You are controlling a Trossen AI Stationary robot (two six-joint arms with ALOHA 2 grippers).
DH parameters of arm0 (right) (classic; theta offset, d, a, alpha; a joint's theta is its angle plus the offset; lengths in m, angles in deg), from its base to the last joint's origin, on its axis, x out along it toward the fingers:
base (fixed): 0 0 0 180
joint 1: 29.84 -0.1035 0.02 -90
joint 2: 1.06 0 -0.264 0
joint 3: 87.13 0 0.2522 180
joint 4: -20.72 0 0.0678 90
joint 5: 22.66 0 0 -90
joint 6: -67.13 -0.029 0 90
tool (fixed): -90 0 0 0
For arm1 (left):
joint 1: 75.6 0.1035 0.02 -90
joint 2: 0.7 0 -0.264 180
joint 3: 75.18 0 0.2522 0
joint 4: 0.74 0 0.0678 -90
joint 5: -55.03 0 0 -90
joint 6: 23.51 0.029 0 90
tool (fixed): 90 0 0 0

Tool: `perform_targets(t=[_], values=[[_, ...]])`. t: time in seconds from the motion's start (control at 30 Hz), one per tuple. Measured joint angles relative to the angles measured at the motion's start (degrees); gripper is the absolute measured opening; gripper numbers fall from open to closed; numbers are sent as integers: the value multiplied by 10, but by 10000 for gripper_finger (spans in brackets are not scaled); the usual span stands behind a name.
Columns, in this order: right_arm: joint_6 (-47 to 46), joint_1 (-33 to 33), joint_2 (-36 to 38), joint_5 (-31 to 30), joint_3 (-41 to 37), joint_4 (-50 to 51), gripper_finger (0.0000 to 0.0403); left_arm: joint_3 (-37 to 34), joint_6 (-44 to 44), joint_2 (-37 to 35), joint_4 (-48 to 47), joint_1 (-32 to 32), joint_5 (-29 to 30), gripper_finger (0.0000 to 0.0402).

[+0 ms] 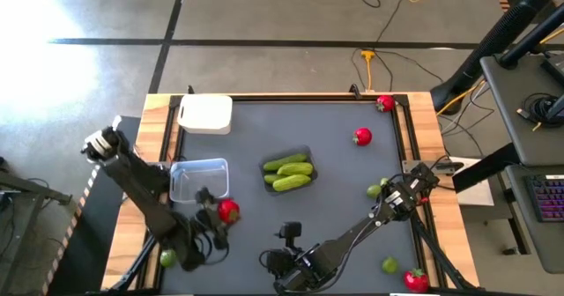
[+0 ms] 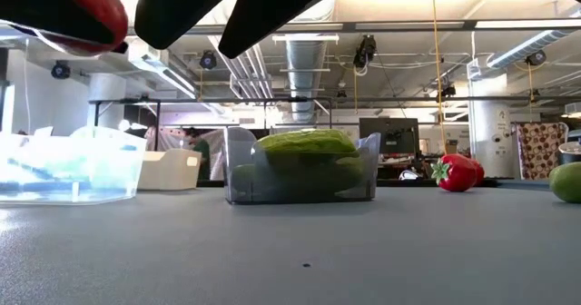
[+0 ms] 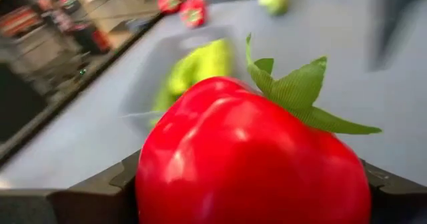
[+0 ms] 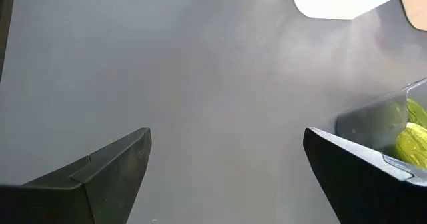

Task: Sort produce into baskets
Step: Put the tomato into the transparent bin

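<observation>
Over the left part of the grey tabletop [image 1: 344,181], the left gripper [image 1: 220,215] has its fingers closed on a red fruit [image 1: 228,210] with a green leafy top, holding it clear of the surface just beside the near corner of the clear tub [image 1: 199,179]. In the left wrist view the fruit fills the space between the dark fingers [image 3: 100,191]. The right gripper [image 1: 284,247] hangs over bare tabletop near the front edge, its fingers [image 4: 100,167] spread wide and holding nothing.

A green ball [image 1: 167,258] lies by the left arm's base. On the right side, near the front, sit another green ball [image 1: 389,264] and a red fruit at the corner [image 1: 416,280].

In the middle of the tabletop stands the dark grey tub [image 1: 288,170] with green cucumbers [image 1: 289,172] lying inside it. To its right, another green ball [image 1: 374,190] rests close to the right arm.

Farther back, a red fruit [image 1: 362,136] lies alone on the tabletop, and one more [image 1: 385,103] sits at the far right corner. The white tub [image 1: 205,114] stands at the far left corner.
</observation>
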Motion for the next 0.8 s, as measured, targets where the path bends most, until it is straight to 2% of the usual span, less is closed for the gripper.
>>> perform_targets(t=[0.13,0.37,0.5,0.7,0.8], values=[[-14,0,0,0,0,-1,384,0,-113,-38,-183,23,-46,275],[-23,0,0,15,0,0,384,-12,-318,-54,-414,62,-199,276],[-23,1,0,15,-1,0,384,-30,-423,-55,-465,81,-256,276],[-24,1,0,15,-1,-2,384,-27,-453,-56,-484,111,-248,276],[-24,1,0,15,-1,-2,384,-27,-432,-57,-472,142,-259,276]])
